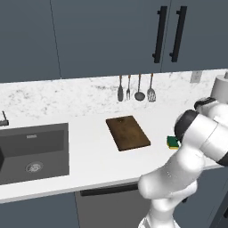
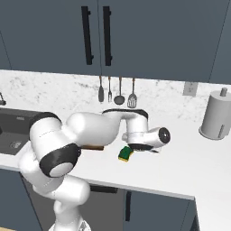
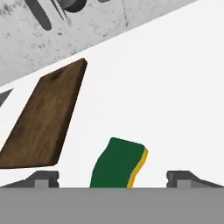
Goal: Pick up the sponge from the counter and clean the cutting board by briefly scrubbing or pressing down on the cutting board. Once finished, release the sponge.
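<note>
Hand view puts the sponge (image 3: 117, 162) right between your two finger tips, green face up with its yellow base showing along one long edge. The gripper (image 3: 113, 178) is spread wide, one tip on each side of the sponge and clear of it, pinching nothing. The sponge's long axis runs roughly away from the camera, along your line of sight, so the fingers straddle its short width; closing across that width looks like the natural grasp. You probably need only a straight drop toward the counter (image 3: 175, 87), with little or no twist of the wrist.

In the left base view the sponge (image 1: 173, 142) lies on the counter (image 1: 89, 156) just beside the near right corner of the cutting board (image 1: 128, 132), apart from it. The right base view shows the sponge (image 2: 126, 154) directly beneath the hand, near the counter's front edge.

The board (image 3: 43, 122) sits off to one side of the claw, so the carry afterwards should be short.
</note>
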Controlling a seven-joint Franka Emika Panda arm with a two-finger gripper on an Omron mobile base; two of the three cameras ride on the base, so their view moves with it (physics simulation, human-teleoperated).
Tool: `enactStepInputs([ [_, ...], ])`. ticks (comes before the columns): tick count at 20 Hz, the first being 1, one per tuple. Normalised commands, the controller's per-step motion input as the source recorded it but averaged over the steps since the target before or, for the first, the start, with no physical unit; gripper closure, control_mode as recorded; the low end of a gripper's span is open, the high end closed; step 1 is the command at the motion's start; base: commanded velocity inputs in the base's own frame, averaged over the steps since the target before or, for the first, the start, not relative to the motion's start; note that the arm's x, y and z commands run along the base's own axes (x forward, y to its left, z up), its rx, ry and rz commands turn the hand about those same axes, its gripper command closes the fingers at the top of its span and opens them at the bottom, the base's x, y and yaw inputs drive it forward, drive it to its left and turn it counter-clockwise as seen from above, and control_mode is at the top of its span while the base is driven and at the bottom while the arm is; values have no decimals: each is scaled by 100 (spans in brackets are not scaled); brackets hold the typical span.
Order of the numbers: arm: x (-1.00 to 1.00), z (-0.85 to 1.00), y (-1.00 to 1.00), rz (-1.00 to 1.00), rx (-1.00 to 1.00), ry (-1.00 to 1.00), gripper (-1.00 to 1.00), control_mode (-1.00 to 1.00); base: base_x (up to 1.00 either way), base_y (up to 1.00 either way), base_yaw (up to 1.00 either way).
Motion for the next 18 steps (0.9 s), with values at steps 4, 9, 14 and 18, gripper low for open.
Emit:
enactStepInputs([
  [4, -76, 100, 71, 0, -16, -5, -100, -100, 0, 0, 0],
  [9, -45, 94, 99, -4, -26, 0, -100, -100, 0, 0, 0],
  [14, -77, 33, 96, -6, -21, 0, -100, -100, 0, 0, 0],
  [18, -77, 42, 90, -1, -22, -8, -100, -100, 0, 0, 0],
])
